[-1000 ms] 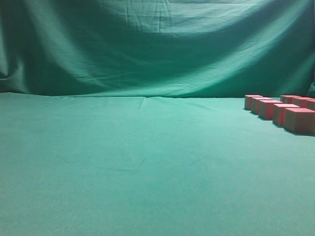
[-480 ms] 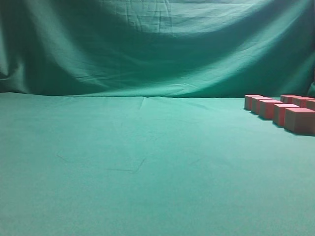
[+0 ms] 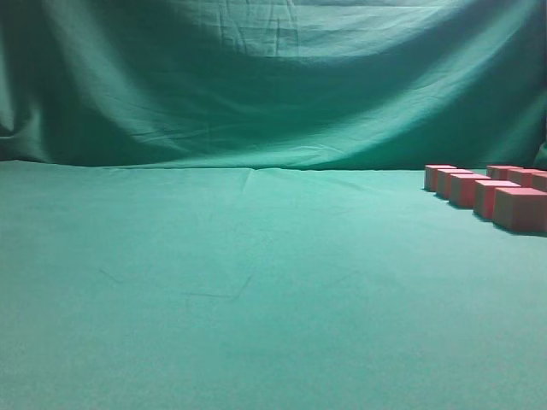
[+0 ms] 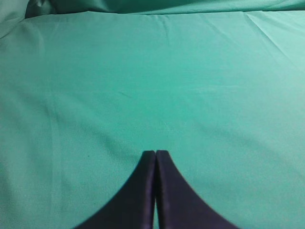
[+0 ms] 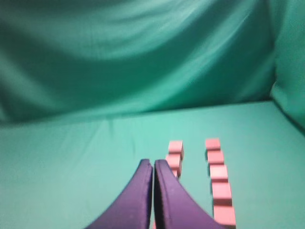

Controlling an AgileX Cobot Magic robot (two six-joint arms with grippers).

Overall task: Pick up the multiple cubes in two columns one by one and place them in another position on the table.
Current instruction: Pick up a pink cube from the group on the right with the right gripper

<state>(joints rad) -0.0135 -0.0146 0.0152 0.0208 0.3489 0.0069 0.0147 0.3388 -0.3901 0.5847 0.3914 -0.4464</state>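
Note:
Several red cubes stand in two columns at the far right of the green table in the exterior view: a nearer column [image 3: 466, 189] and a farther column [image 3: 518, 176] cut by the frame edge. In the right wrist view the right-hand column [image 5: 219, 173] shows in full, and the left-hand column [image 5: 175, 152] is partly hidden behind my right gripper [image 5: 153, 163], which is shut and empty above the cloth, just left of that column. My left gripper [image 4: 155, 152] is shut and empty over bare green cloth. Neither gripper shows in the exterior view.
A green cloth [image 3: 239, 282] covers the table and hangs as a draped backdrop [image 3: 273, 77] behind it. The cubes sit near the table's right edge.

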